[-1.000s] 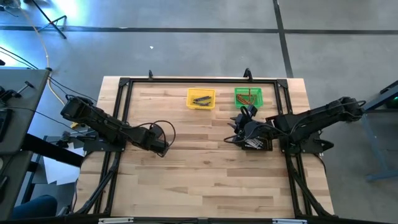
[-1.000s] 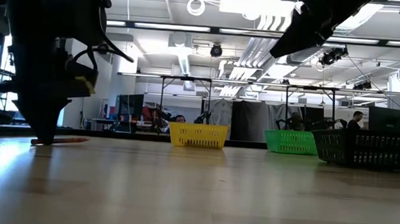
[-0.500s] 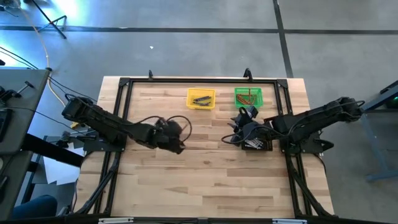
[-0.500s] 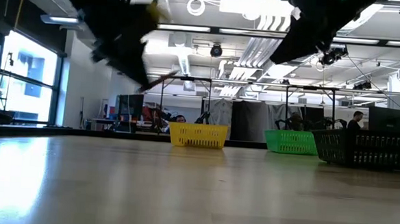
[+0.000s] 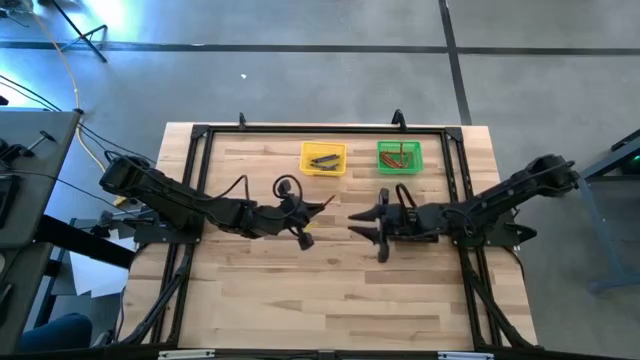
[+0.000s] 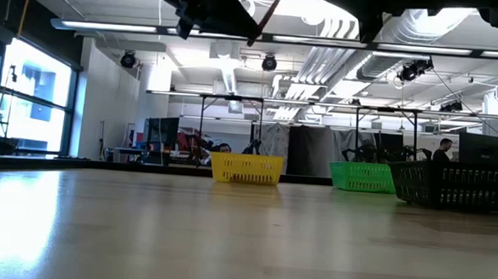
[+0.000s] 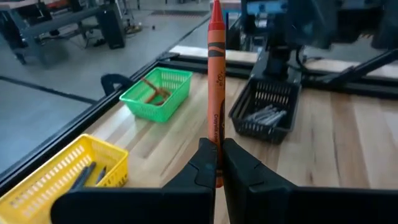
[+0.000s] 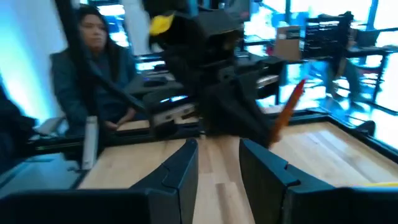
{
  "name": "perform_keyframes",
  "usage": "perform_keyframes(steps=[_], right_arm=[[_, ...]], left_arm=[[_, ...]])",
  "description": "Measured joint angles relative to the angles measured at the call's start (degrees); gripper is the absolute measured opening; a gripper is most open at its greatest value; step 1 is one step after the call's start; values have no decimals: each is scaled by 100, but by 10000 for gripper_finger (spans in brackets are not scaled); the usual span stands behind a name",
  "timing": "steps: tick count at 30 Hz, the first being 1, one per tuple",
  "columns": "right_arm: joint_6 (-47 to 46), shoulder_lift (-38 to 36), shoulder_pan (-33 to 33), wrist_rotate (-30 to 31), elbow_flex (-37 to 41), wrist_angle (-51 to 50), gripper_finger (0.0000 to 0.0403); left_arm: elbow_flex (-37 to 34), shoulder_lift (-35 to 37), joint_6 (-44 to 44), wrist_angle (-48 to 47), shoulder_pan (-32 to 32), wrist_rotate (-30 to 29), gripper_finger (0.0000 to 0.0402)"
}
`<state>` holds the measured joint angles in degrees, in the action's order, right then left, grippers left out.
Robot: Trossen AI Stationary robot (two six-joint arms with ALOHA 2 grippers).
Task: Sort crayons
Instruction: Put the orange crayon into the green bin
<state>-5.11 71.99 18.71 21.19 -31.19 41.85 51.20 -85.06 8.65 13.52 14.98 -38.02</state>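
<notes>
My left gripper (image 5: 308, 210) is over the table's middle, raised well above it, and shut on an orange crayon (image 7: 214, 93); the low view shows both at its top edge (image 6: 264, 14). My right gripper (image 5: 363, 226) is open and empty. It faces the left gripper a short way to its right, and its wrist view shows the crayon ahead of it (image 8: 285, 117). Grey-blue crayons lie in the yellow bin (image 5: 323, 158), orange-brown ones in the green bin (image 5: 399, 155), and pale ones in the black tray (image 7: 264, 113). My left gripper pinches the orange crayon near its blunt end (image 7: 215, 167) between its two fingers. The fingers come from the table's left. The crayon sticks out past the fingertips toward the right gripper, tip foremost, lifted clear of the table.
The two bins stand side by side at the table's far edge. In the high view the right arm (image 5: 470, 212) covers the black tray. A black frame (image 5: 190, 180) runs round the table. A person (image 8: 87, 68) shows beyond the table in the right wrist view.
My left gripper has risen from the table at the left, taking the orange crayon up with it, and gone right to the table's middle. My right gripper has left its place over the black tray and gone left toward the left gripper.
</notes>
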Motion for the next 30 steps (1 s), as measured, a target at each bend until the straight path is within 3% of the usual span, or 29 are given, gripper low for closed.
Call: perform_keyframes(steps=[6, 19, 30], right_arm=[[-126, 38, 32, 0, 25, 14, 110], [-87, 35, 32, 2, 25, 96, 110], [8, 35, -93, -1, 22, 216, 110]], left_arm=[[6, -100, -84, 633, 146, 23, 0], [4, -1230, -454, 2967, 405, 85, 0], [7, -1292, -173, 3098, 301, 157, 0]])
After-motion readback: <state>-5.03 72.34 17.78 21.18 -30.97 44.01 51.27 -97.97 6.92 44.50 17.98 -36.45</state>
